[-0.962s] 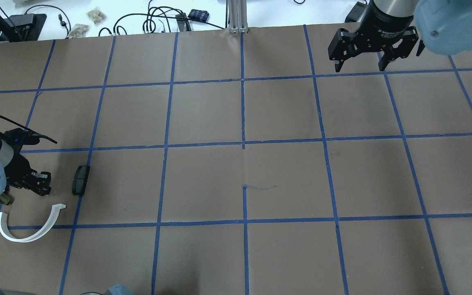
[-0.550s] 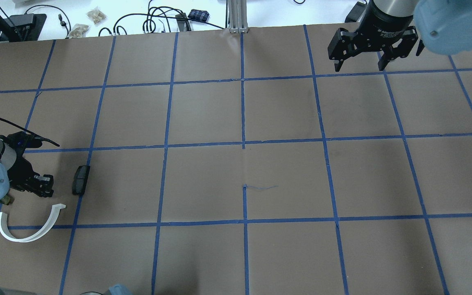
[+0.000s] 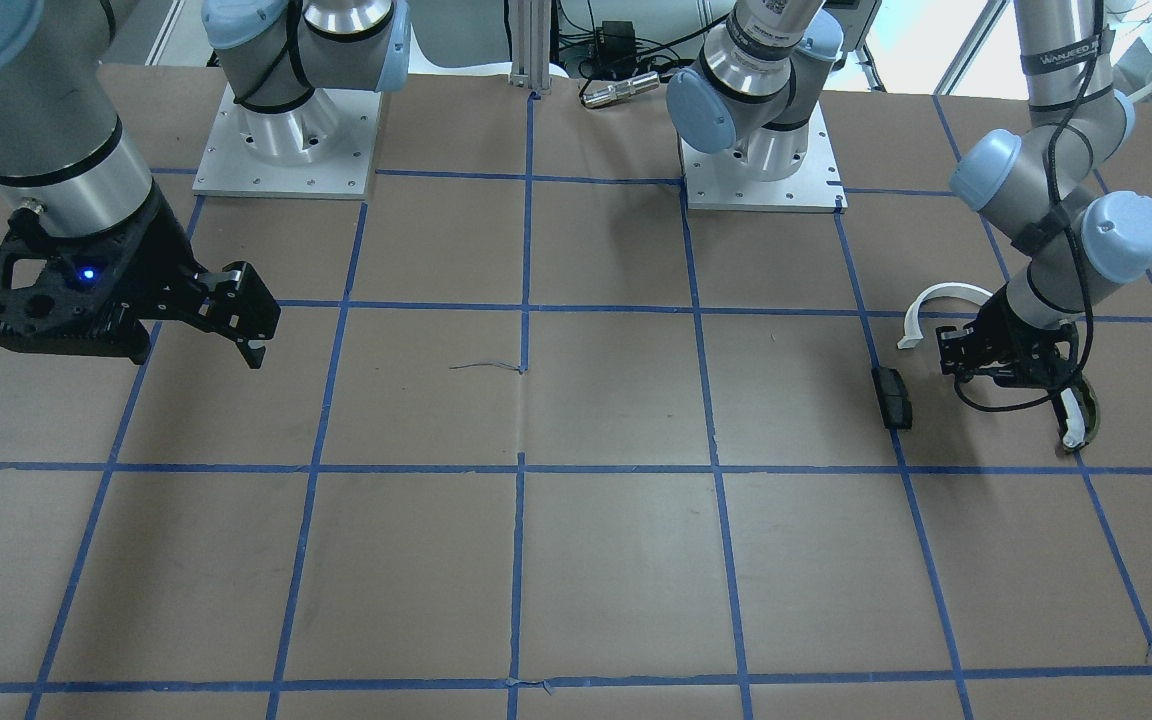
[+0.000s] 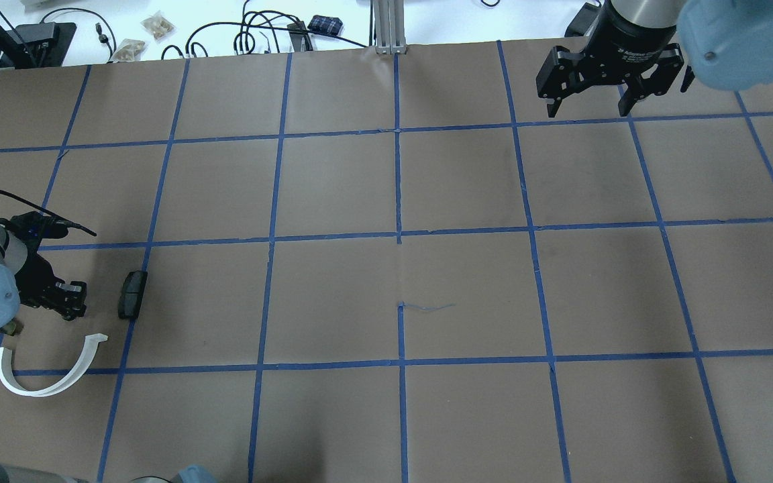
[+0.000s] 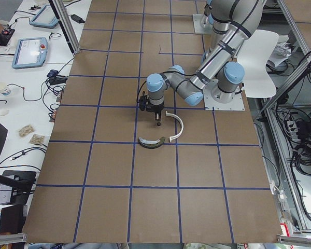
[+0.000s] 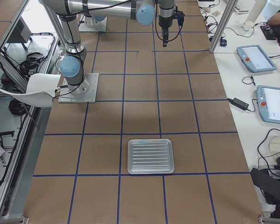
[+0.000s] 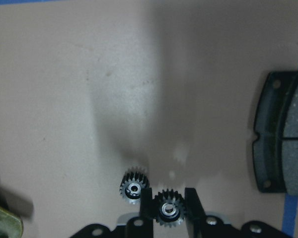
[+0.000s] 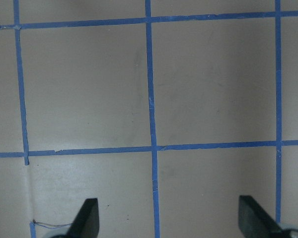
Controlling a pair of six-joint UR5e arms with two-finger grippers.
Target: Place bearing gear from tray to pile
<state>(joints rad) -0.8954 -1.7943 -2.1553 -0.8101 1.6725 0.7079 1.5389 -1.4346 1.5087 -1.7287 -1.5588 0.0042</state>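
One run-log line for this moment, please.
phase: placing | left gripper: fingers shut on bearing gear, low over table | second gear: lying alongside | right gripper: open, empty

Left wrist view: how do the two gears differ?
Held gear sits clamped between the fingers of the left gripper; loose gear lies free on the table. Held gear is flanked by both fingers; loose gear sits outside them, up-left. Both: small, dark-toothed, shiny bore facing the camera.
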